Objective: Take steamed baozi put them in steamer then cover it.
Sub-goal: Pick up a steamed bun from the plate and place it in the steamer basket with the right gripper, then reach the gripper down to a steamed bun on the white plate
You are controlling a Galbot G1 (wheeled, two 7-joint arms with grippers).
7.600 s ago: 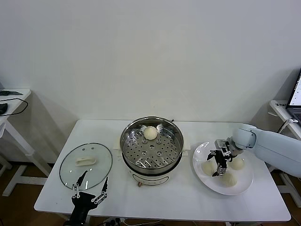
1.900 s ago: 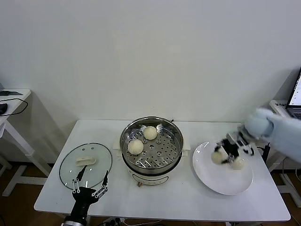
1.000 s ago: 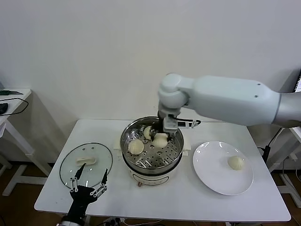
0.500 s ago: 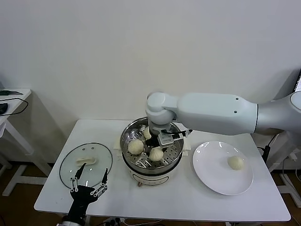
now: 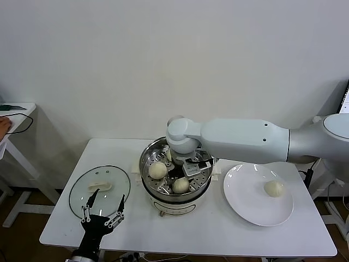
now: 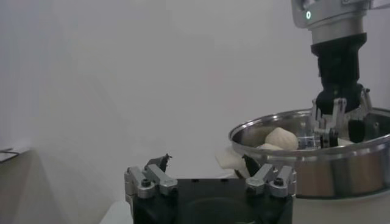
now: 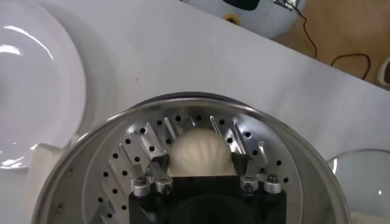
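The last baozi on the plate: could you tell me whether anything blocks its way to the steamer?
Nothing visible does. The last baozi sits alone on the plate, with bare table between it and the steamer. The right end effector is inside, around another bun.
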